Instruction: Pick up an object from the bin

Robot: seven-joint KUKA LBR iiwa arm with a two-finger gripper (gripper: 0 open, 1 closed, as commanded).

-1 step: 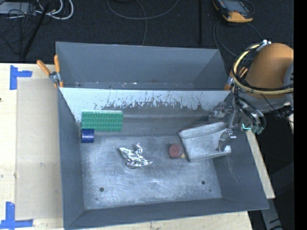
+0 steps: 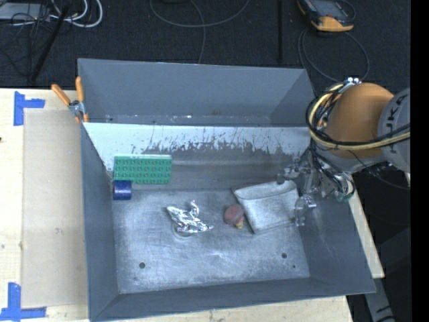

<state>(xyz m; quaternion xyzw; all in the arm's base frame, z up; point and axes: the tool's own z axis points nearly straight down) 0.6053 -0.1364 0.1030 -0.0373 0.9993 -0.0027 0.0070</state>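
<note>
My gripper (image 2: 295, 194) is low in the bin's right part and open. One fingertip is at the back right corner and the other at the front right corner of a pale grey flat pad (image 2: 267, 206). The pad's right edge lies between the fingers. Just left of the pad sits a small reddish-brown lump (image 2: 233, 215), touching or nearly touching its left edge.
A crumpled piece of silver foil (image 2: 189, 219) lies in the middle of the bin floor. At the back left a green studded brick plate (image 2: 142, 169) leans on the wall, with a small blue block (image 2: 122, 190) in front of it. The arm's orange cover and cables hang over the right rim.
</note>
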